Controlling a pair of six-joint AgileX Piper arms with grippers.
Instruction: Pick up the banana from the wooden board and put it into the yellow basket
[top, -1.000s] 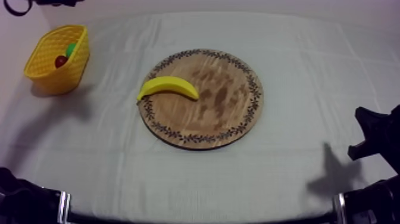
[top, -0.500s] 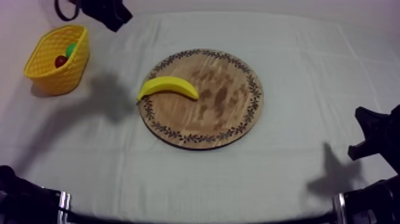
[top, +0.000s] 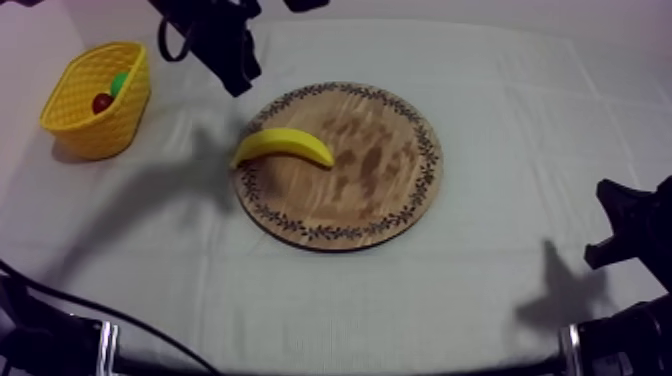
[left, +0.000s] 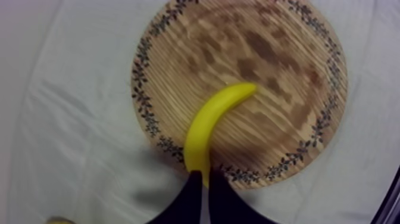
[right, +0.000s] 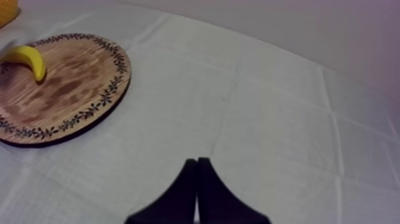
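The left gripper (top: 238, 78) hangs over the counter (top: 500, 300) beside the board's (top: 372, 196) far-left rim. Its fingers (left: 191, 199) are pressed together on nothing. The right gripper (right: 197, 179) rests at its own side, likewise closed and empty. The banana (top: 283, 146) lies at the board's left rim, well apart from the basket (top: 105, 128). Risk: a descent with closed fingers would likely shove the banana off the board.

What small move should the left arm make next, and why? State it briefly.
Probably open the left tool and lower it over the banana. The tool is shut to a narrow wedge pointing at the banana's near end. The banana lies untouched with that end at the rim of the board, so nothing can be grasped yet.
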